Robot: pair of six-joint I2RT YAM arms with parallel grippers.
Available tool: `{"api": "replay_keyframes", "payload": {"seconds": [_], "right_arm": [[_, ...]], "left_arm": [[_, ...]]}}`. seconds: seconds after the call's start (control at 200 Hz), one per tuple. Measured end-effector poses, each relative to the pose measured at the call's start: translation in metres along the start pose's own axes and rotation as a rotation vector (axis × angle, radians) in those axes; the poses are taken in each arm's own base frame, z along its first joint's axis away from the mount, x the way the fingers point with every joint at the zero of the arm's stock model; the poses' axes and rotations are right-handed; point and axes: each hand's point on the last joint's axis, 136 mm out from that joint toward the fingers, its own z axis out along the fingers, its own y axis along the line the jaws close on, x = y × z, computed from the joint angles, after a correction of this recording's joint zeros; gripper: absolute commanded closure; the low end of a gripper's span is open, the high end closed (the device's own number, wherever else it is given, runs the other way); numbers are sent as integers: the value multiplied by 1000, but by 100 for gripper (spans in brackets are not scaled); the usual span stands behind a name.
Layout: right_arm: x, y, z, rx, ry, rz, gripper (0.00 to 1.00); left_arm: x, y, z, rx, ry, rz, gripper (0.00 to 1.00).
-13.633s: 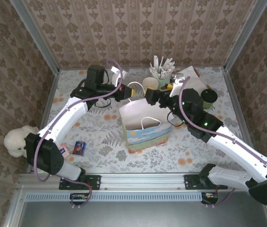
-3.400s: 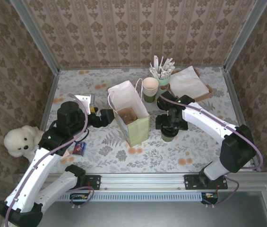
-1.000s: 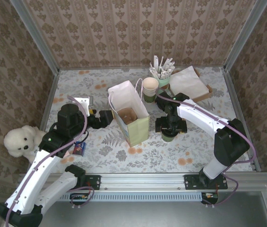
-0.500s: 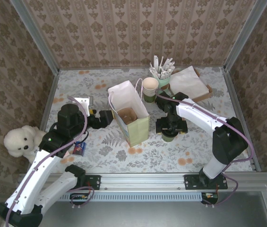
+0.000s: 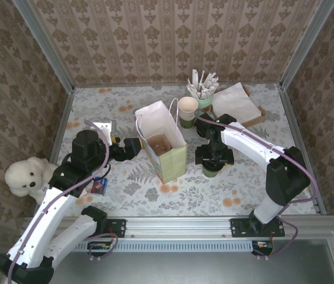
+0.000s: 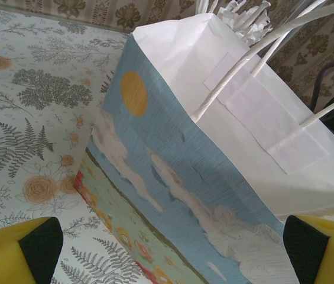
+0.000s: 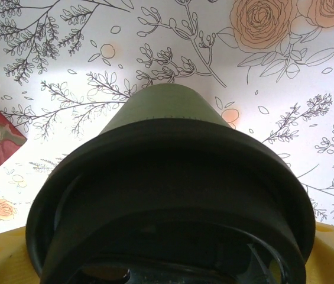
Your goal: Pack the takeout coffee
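- Small cream paper cup [image 5: 188, 107] stands on the worktop beyond the white paper bag [image 5: 172, 163], unpacked.
- Your left gripper [image 5: 136, 146] is apart; your right gripper [image 5: 214, 158] straddles a dark-green black-lidded cup [image 7: 167, 177], grip unclear.
- Squeezing off-centre could tip and spill it.

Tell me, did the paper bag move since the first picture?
Yes. The bag slid left and turned: it sat straight in front of the cup of sticks, now it stands left of it.
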Motion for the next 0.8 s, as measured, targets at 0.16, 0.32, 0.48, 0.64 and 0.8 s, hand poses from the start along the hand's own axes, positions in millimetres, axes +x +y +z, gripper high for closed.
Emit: {"api": "replay_keyframes", "payload": {"seconds": [0.16, 0.32, 0.48, 0.64, 0.8], "right_arm": [[-1, -1, 0, 4, -2, 0, 12], [-1, -2, 0, 10, -5, -1, 21], [-1, -7, -8, 18, -31, -1, 29], [-1, -10, -37, -22, -113, -13, 34], [-12, -3, -93, -103, -244, -25, 35]], "left_arm": [[0, 0, 0, -1, 1, -1, 0], [0, 0, 0, 0, 1, -3, 0], [0, 0, 0, 0, 1, -11, 0], [-1, -1, -1, 2, 2, -16, 0], [-11, -8, -8, 18, -20, -10, 0]]}}
